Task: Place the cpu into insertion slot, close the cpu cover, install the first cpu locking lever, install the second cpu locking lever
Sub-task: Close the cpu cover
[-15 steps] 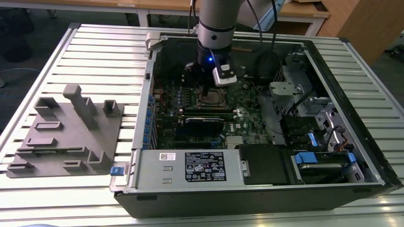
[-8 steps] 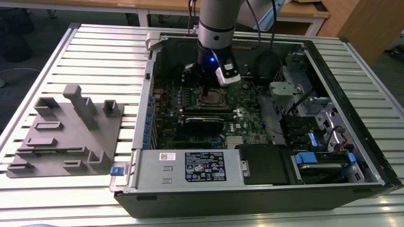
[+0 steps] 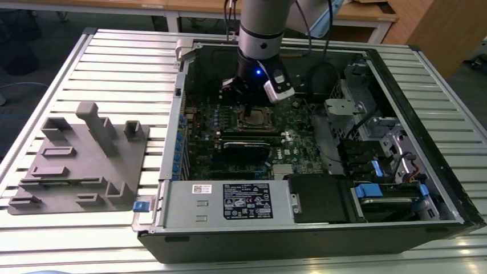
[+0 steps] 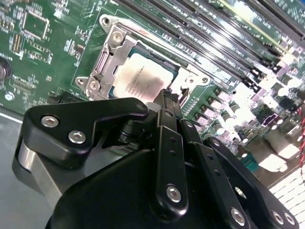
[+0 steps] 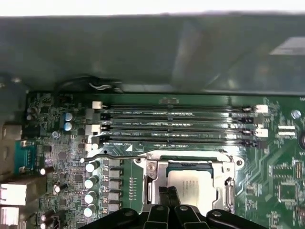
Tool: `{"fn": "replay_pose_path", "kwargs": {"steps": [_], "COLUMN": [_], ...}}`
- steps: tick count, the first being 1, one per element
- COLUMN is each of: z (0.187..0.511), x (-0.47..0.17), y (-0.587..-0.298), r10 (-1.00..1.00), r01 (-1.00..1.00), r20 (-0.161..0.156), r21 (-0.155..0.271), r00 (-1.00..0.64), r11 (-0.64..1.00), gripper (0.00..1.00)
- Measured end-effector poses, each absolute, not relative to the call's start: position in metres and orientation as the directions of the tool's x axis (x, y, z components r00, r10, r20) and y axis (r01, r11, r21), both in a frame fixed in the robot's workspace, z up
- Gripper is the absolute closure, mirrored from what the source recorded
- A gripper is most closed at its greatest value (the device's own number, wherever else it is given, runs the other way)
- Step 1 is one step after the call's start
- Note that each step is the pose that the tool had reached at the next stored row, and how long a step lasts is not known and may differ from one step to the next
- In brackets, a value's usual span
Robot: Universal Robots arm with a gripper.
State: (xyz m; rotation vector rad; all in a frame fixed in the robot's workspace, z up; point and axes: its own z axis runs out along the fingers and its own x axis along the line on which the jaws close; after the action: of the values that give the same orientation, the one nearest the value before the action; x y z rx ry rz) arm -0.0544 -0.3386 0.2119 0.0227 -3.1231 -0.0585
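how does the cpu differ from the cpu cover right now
The cpu is a solid flat plate; the cover is an open frame with a big window. The cpu is smaller and shows through that window, with the cover ringing it. The cpu top looks plain and pale; the cover looks shinier and stepped. Both are silvery, squarish and lie flat on the green board.

cpu (image 5: 200,186): near edge behind hand (image 5: 167,192) | cpu cover (image 4: 110,57): one side hidden by hand

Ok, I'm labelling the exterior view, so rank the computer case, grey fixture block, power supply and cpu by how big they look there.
Largest to smallest:
1. computer case
2. grey fixture block
3. power supply
4. cpu, by far the smallest
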Motion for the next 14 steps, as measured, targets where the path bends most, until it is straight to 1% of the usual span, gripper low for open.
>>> {"fn": "replay_pose_path", "kwargs": {"steps": [4, 8, 14], "z": [0.2118, 0.2117, 0.2098], "x": [-0.0551, -0.0564, -0.0599], "y": [-0.3385, -0.3385, -0.3386], "r10": [-0.016, -0.016, -0.007], "r01": [-0.016, -0.016, -0.008], "r20": [0.014, -0.009, -0.013], "r21": [0.036, 0.034, 0.033], "r00": [-1.000, -1.000, -1.000], "r11": [0.999, 0.999, 0.999], "gripper": [0.89, 0.89, 0.89]}}
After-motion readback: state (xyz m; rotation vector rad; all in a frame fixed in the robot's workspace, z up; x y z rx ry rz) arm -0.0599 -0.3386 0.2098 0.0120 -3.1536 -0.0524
